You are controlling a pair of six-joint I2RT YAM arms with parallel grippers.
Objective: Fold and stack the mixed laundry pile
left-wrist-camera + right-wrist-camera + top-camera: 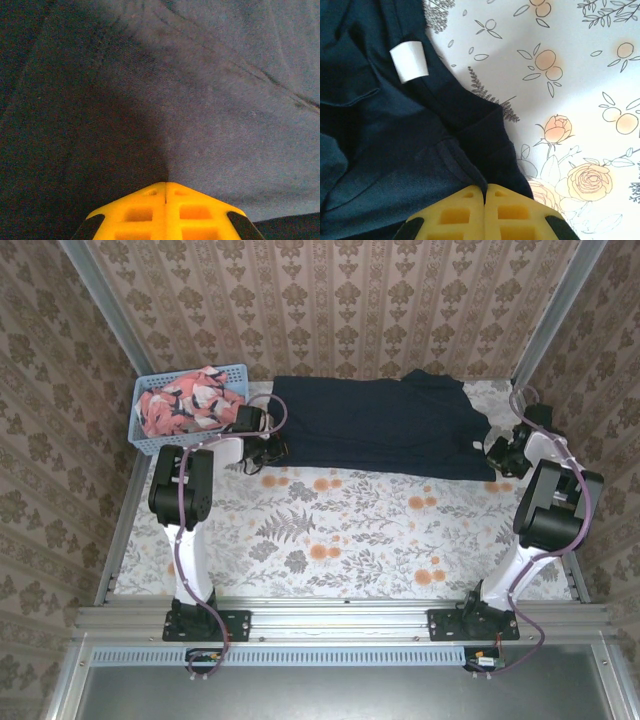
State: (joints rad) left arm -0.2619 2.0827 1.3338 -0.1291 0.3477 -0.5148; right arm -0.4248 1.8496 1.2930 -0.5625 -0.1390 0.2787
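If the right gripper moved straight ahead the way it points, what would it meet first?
The plain dark navy cloth garment: its folded edge lies directly before the right gripper, probably already touching it.

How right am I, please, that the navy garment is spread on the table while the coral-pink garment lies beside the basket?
No: the coral-pink garment lies inside the basket, not beside it, as the top external view shows. The navy garment is spread on the table.

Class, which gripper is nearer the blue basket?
Left. The left gripper sits just right of the basket, at the left edge of the navy garment; the right gripper is at its far right edge.
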